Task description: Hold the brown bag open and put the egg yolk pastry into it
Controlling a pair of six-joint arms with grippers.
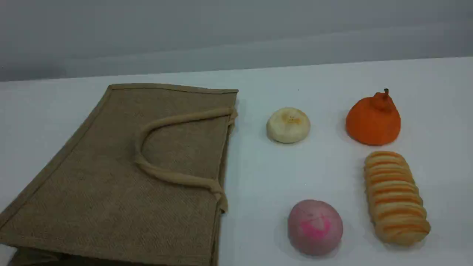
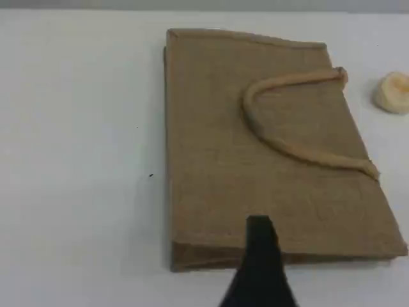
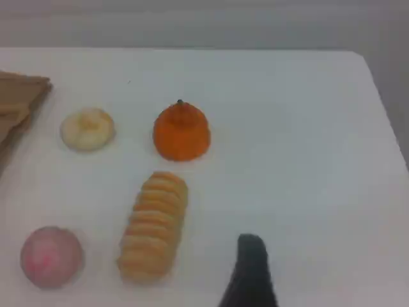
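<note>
The left gripper [image 2: 259, 256] shows one dark fingertip over the near edge of the large tan-brown woven jute bag [image 1: 122, 173]; its jaws stand released, holding nothing. The right gripper [image 3: 250, 268] hangs above bare white desk [image 3: 307, 160], jaws also spread wide and empty, touching nothing. Neither arm appears in the scene view. The bag lies flat and closed, one padded beige loop handle [image 1: 162, 173] resting on its top face. Just right of the bag's far corner sits the small round cream-white egg yolk pastry [image 1: 288, 125] with a golden spot. Further from the bag are an orange pear-shaped fruit [image 1: 373, 120], a long striped loaf [image 1: 395, 197] and a pink-marked round bun [image 1: 315, 227]
</note>
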